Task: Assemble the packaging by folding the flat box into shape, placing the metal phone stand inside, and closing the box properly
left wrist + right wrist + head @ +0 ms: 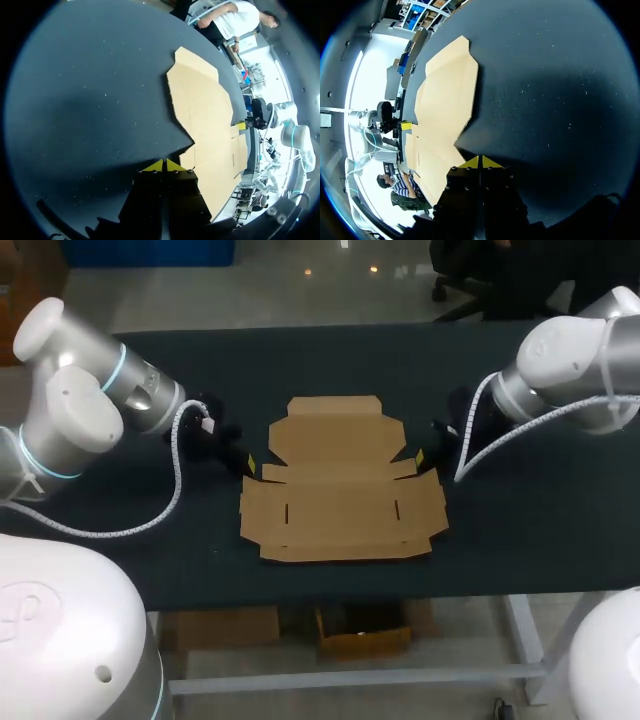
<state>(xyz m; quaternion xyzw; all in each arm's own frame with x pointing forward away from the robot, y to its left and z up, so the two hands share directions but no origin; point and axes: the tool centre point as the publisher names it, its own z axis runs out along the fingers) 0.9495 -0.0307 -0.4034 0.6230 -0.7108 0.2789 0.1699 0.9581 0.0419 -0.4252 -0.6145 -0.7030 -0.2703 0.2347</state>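
Flat box: plain tan cardboard, no print, just a few short dark slits. Bench is v. dark, near-black, w/ tiny pale specks close up. Left arm & right arm: white & silver-grey shells, pale blue rings at joints. Jaws black; left fingertips & right fingertips bright yellow.

The left arm and the right arm are white and rounded, with thin light-blue rings at the joints. A white spiral cable runs along each one. The left gripper and the right gripper are black, with yellow triangular tips and small screws.
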